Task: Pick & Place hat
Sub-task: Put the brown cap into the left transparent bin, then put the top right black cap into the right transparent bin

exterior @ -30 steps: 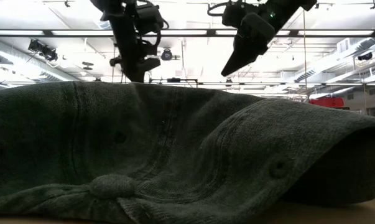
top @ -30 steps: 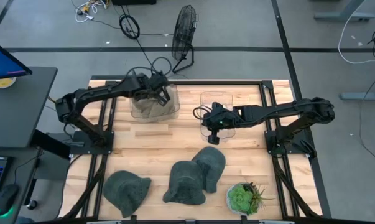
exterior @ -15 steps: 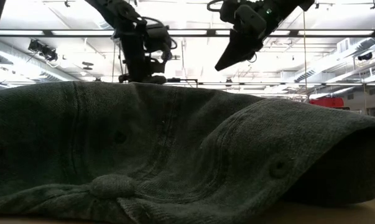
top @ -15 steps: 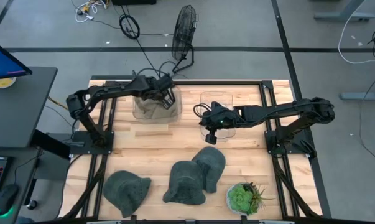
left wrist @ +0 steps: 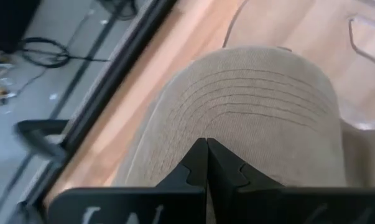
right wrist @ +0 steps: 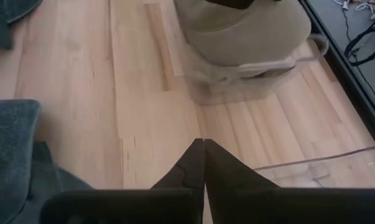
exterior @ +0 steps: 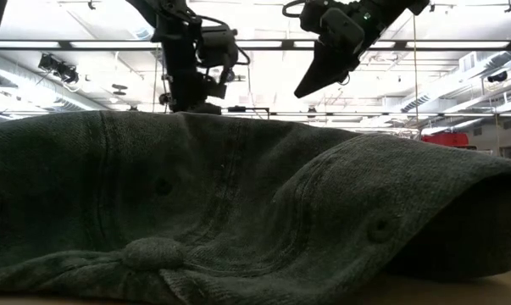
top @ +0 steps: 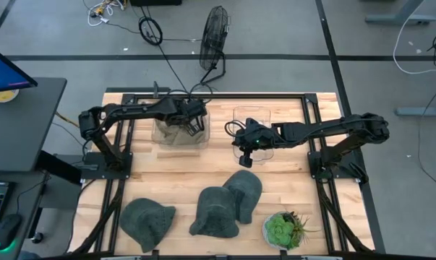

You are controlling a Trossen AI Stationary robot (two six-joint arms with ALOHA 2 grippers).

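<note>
Left claw (top: 195,121) sits over the clear box (top: 180,126) at the back left of the wooden table (top: 210,173). Its two dark fingers (left wrist: 206,163) are pressed tight together, with their tips down on the tan hat (left wrist: 249,112). I cannot tell if any cloth is pinched between them. The tan hat lies inside that clear box, with its round top facing up.

Right claw (top: 245,159) hangs in the air near the middle of the table, just in front of a second clear box (top: 255,130). Its fingers (right wrist: 203,163) are also clenched tight and they hold nothing.

Three dark green hats lie along the front of the table. One green hat (top: 147,222) is on the left. Two more hats (top: 228,202) touch each other in the middle. A little green plant (top: 283,230) stands beside them on the right.
</note>
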